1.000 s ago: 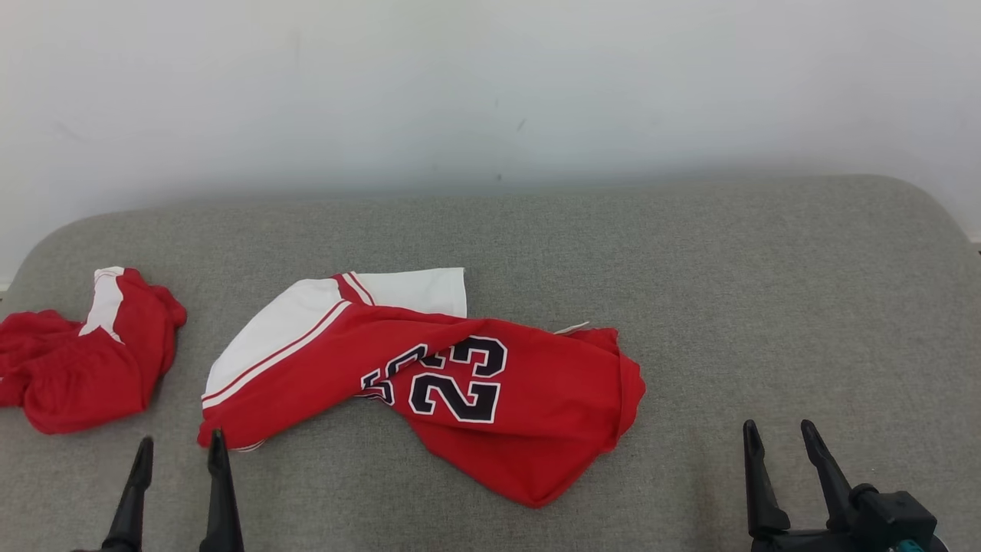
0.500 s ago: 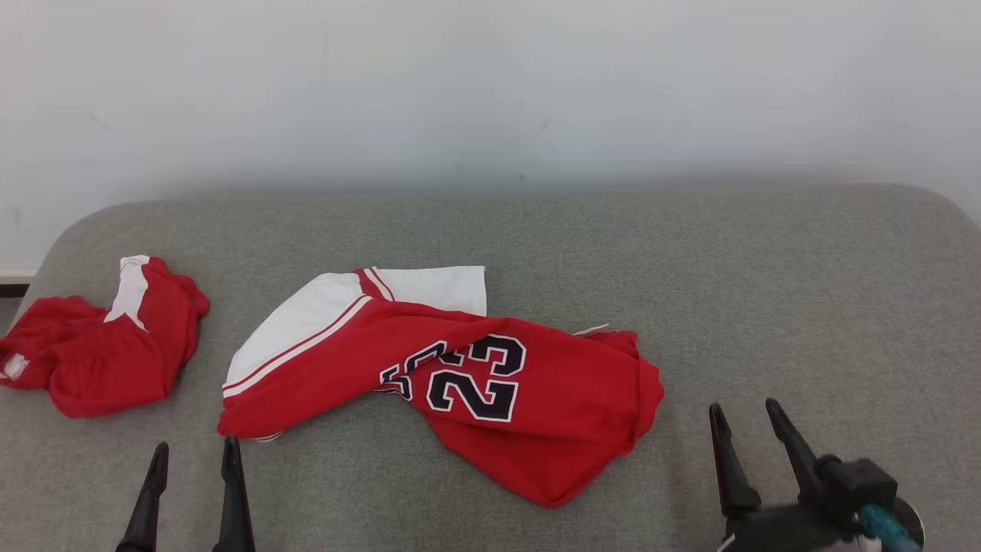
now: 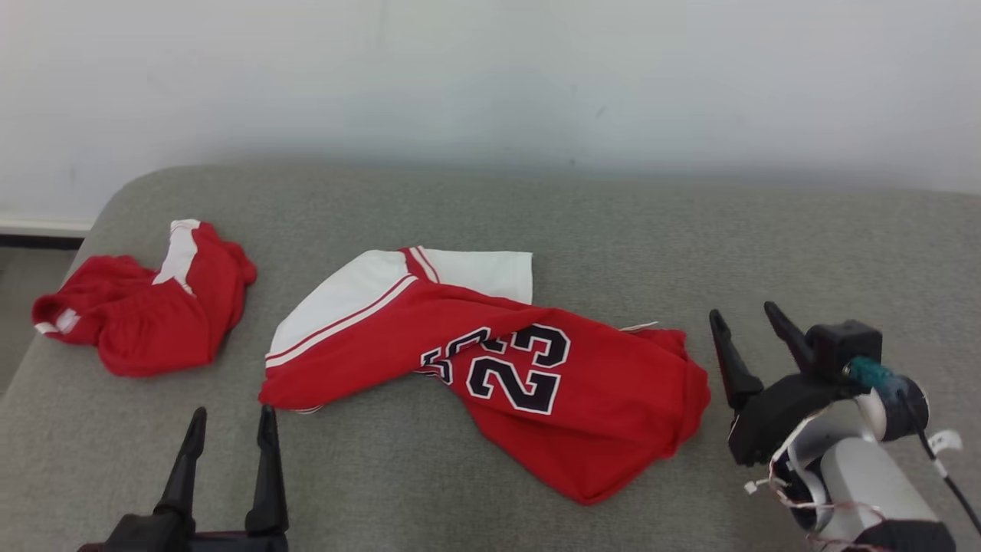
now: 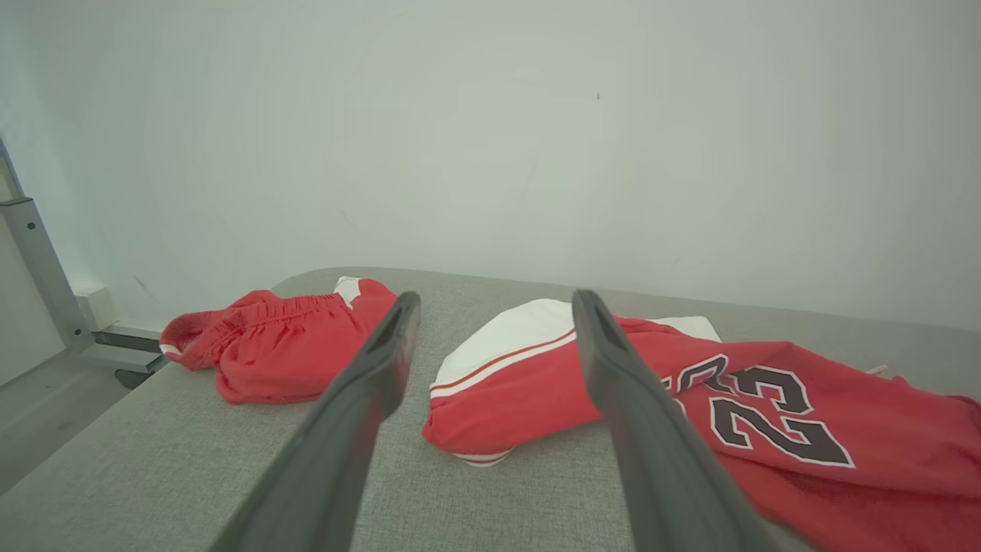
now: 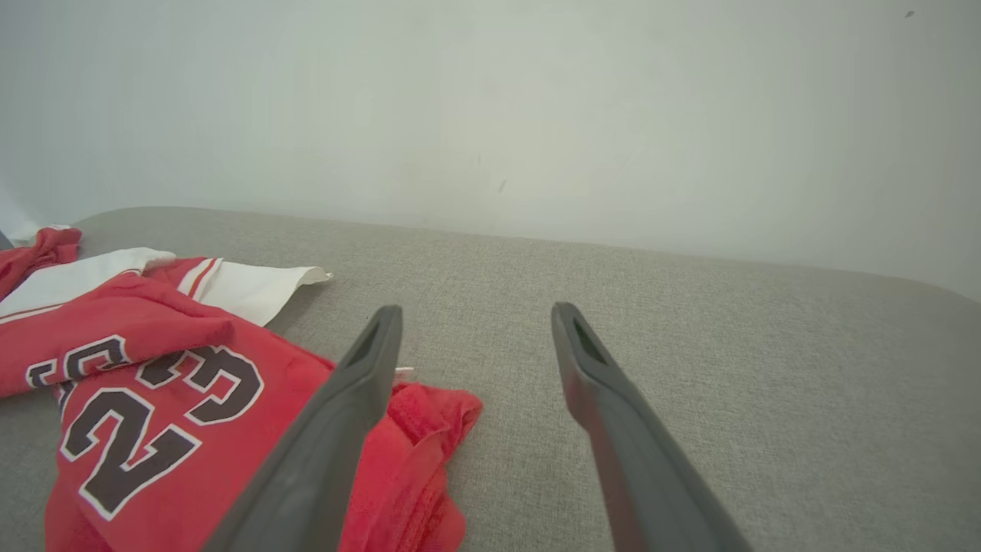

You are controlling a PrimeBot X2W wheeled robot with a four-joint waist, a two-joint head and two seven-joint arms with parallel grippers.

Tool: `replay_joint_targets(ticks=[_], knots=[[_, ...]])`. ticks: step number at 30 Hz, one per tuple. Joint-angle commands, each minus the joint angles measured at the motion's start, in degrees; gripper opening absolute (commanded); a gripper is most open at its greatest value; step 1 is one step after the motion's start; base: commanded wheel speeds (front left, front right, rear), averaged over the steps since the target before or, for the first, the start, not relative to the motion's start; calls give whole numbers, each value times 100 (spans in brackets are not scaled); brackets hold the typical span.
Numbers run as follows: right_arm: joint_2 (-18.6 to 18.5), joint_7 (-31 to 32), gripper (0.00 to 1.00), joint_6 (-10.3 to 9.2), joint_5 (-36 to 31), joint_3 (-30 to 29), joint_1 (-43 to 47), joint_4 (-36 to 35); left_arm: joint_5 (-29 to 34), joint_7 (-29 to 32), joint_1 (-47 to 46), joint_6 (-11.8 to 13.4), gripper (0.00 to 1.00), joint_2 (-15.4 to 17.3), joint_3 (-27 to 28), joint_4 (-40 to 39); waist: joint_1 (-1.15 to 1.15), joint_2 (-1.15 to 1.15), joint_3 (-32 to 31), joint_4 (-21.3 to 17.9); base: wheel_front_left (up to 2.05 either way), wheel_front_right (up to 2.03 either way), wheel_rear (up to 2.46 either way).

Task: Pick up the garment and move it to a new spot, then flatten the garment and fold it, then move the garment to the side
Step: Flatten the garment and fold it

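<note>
The garment (image 3: 490,360) is a red and white jersey with a black 23, lying crumpled across the middle of the grey padded surface (image 3: 766,245). My left gripper (image 3: 233,414) is open just in front of the jersey's near left corner. In the left wrist view the left gripper (image 4: 494,299) frames that white-striped end of the garment (image 4: 521,383) with nothing between the fingers. My right gripper (image 3: 742,313) is open beside the jersey's bunched right end, not touching it. In the right wrist view the right gripper (image 5: 477,310) points over bare fabric, with the garment (image 5: 153,368) to its left.
Red shorts (image 3: 146,307) with a white stripe lie crumpled at the surface's far left, near its rounded edge, and show as shorts (image 4: 276,353) in the left wrist view. A pale wall (image 3: 490,77) rises behind. The surface to the right of the jersey is bare.
The head camera has swung, shifting the whole picture rightward. My right gripper has moved forward and closer to the jersey's right end. The left gripper keeps its place by the left corner.
</note>
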Motion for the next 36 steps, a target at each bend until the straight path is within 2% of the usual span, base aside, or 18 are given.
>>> replay_joint_targets(ticks=[1,8,17,18,19,23,30,36], knots=[[-44,17,100,-13,35,11,-79,59,37,-18,-91,-9,100,-38,2,15,-1,0,137,177,0,0,0],[-289,302,100,-13,230,89,-720,1295,199,-18,-310,-194,100,-289,-76,169,-1,0,354,614,0,0,0],[-215,520,100,-13,510,512,-1141,2344,282,-18,-522,-337,100,-416,-110,328,-1,0,517,882,0,0,0],[-216,553,36,-13,570,567,-1178,2410,281,-18,-542,-338,100,-427,-106,343,-1,0,527,894,0,0,0],[-219,607,0,-13,649,594,-1193,2510,280,-18,-570,-342,100,-438,-100,365,-1,0,531,902,0,0,0],[-289,529,0,-13,846,744,-1288,2661,287,-18,-616,-390,100,-461,-59,423,-1,0,542,885,0,0,0],[-598,-570,0,-13,895,821,-1655,2522,359,-19,-553,-410,100,-478,58,424,-1,0,469,652,0,0,0],[-886,-958,0,-13,980,836,-1869,2296,385,-19,-554,-442,100,-490,134,444,-1,0,381,421,0,0,0]])
